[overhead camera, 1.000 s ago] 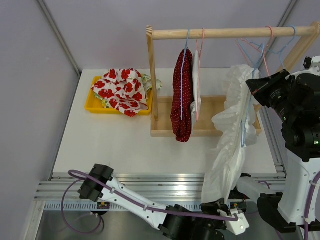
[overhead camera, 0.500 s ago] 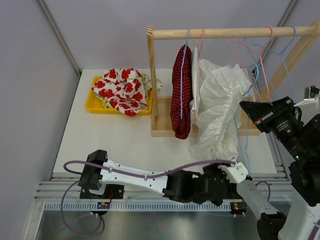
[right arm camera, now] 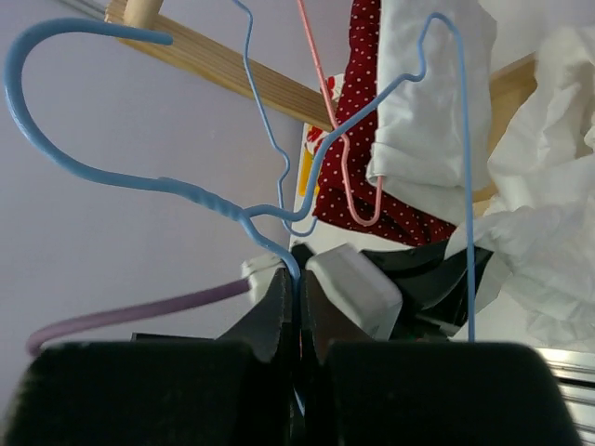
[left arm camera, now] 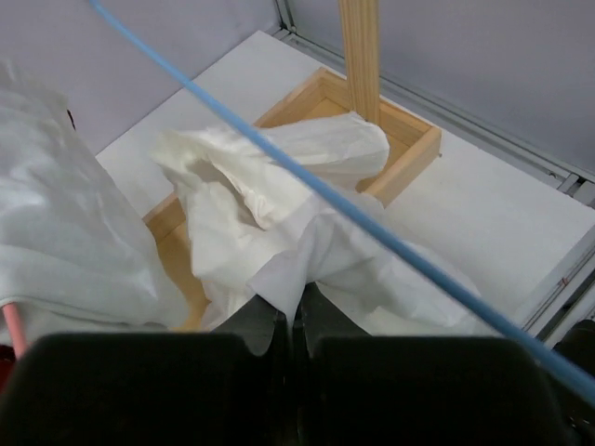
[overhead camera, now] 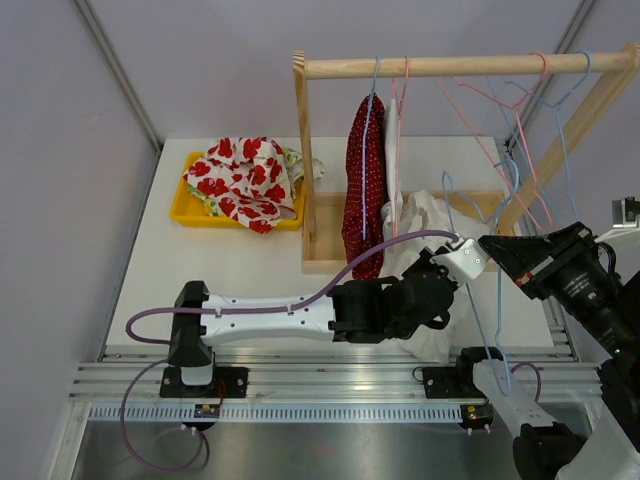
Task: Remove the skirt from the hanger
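The white skirt (overhead camera: pixel 418 222) lies crumpled over the wooden rack base and the table in front of it. In the left wrist view it (left arm camera: pixel 279 204) is heaped in the base box. My left gripper (overhead camera: pixel 462 252) is shut on a fold of it (left arm camera: pixel 290 299). My right gripper (overhead camera: pixel 488 243) is shut on the blue wire hanger (overhead camera: pixel 500 300), right beside the left gripper. In the right wrist view the jaws (right arm camera: pixel 299 279) pinch the hanger (right arm camera: pixel 186 190) below its hook. The hanger's wire (left arm camera: pixel 325 195) runs bare above the skirt; I cannot tell if they touch.
The wooden rack (overhead camera: pixel 450 66) holds a red dotted garment (overhead camera: pixel 365 190), a white garment on a pink hanger (overhead camera: pixel 393 160) and several empty hangers (overhead camera: pixel 525 90) at the right. A yellow tray (overhead camera: pixel 185 210) with red-flowered cloth sits at the back left.
My left arm swung from the near edge up to the rack, pulling the skirt's hem. The skirt dropped from hanging full length into a heap. My right gripper moved toward the near edge with the hanger.
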You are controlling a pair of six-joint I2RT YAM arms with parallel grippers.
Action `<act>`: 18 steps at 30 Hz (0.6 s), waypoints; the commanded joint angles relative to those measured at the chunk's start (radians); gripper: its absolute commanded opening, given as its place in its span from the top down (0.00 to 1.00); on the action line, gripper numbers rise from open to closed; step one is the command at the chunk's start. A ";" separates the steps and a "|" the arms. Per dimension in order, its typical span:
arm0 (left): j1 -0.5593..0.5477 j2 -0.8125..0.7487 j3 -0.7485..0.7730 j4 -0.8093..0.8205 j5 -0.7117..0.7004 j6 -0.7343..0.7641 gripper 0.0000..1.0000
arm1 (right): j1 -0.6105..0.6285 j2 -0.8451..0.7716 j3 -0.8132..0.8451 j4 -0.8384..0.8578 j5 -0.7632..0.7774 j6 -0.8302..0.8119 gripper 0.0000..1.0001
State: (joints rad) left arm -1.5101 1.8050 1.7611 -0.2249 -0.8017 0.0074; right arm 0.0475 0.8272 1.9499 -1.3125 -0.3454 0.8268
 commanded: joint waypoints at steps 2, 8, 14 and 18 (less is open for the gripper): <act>0.022 -0.065 -0.035 -0.011 0.062 -0.076 1.00 | 0.005 0.003 0.055 -0.090 -0.081 -0.002 1.00; -0.111 -0.131 -0.189 0.027 0.032 -0.142 1.00 | 0.006 0.078 0.076 0.062 -0.001 -0.026 1.00; -0.317 -0.191 -0.330 -0.103 -0.047 -0.324 1.00 | 0.005 0.225 0.104 0.281 0.123 -0.080 1.00; -0.389 -0.309 -0.523 -0.206 -0.074 -0.495 1.00 | 0.006 0.335 0.119 0.412 0.167 -0.072 1.00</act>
State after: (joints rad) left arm -1.8908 1.6115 1.3148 -0.3477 -0.8074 -0.3000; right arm 0.0479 1.0958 2.0514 -1.0821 -0.2440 0.7773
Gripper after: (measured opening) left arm 0.005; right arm 0.031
